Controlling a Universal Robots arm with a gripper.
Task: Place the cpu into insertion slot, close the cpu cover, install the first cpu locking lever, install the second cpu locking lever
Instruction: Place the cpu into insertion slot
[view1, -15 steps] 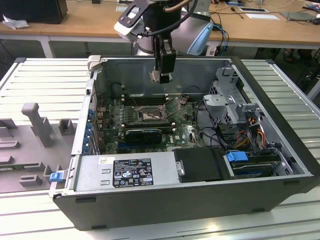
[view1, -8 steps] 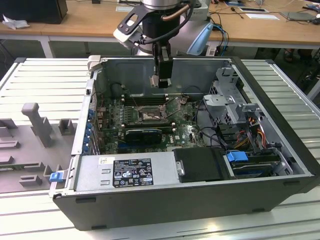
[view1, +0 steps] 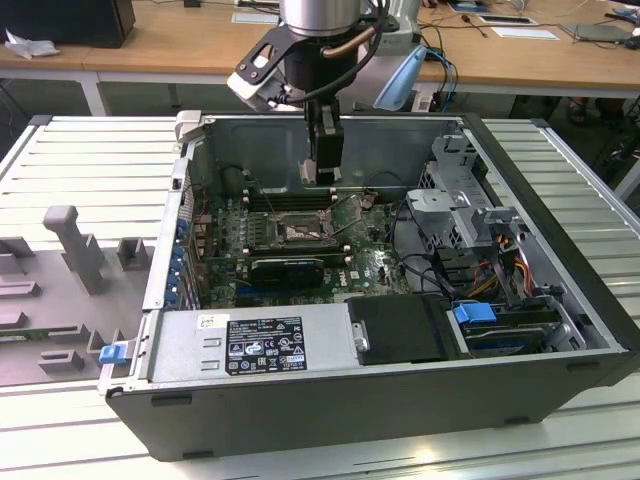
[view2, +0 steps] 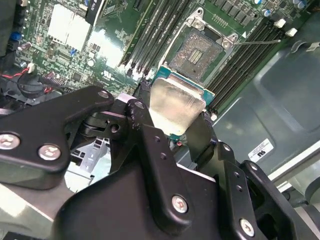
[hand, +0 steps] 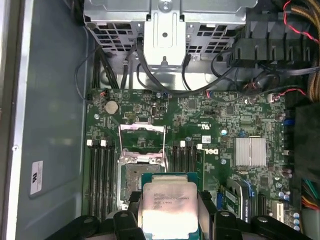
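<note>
In the exterior view, one open computer case (view1: 330, 400) lies on a ribbed silvery tabletop (view1: 90, 150). A group of grey fixture blocks (view1: 70, 245) sits at the exterior view's left. One arm reaches down into the case from above. Its end effector (view1: 322, 168) hangs over the green board (view1: 370, 265), above the single insertion slot (view1: 300, 232). Wooden desks (view1: 150, 45) with papers and cables stand behind.

In the second wrist view, the end effector (view2: 176, 112) pinches the one cpu (view2: 172, 102) by two opposite edges. The cpu's silvery face is tilted, and it is held above the board, apart from the insertion slot (view2: 200, 50). The slot lies uncovered, its dull centre bare. Long black memory slots (view2: 155, 30) run on both sides of it.

In the first wrist view, the cpu (hand: 169, 205), clamped in the end effector (hand: 170, 220), overlaps part of the insertion slot (hand: 131, 177). The one cpu cover (hand: 142, 142) is swung open on the side of the slot toward the metal drive cage (hand: 170, 25). One ribbed silver heat sink (hand: 250, 151) and one coin cell (hand: 111, 106) sit on the board.
</note>
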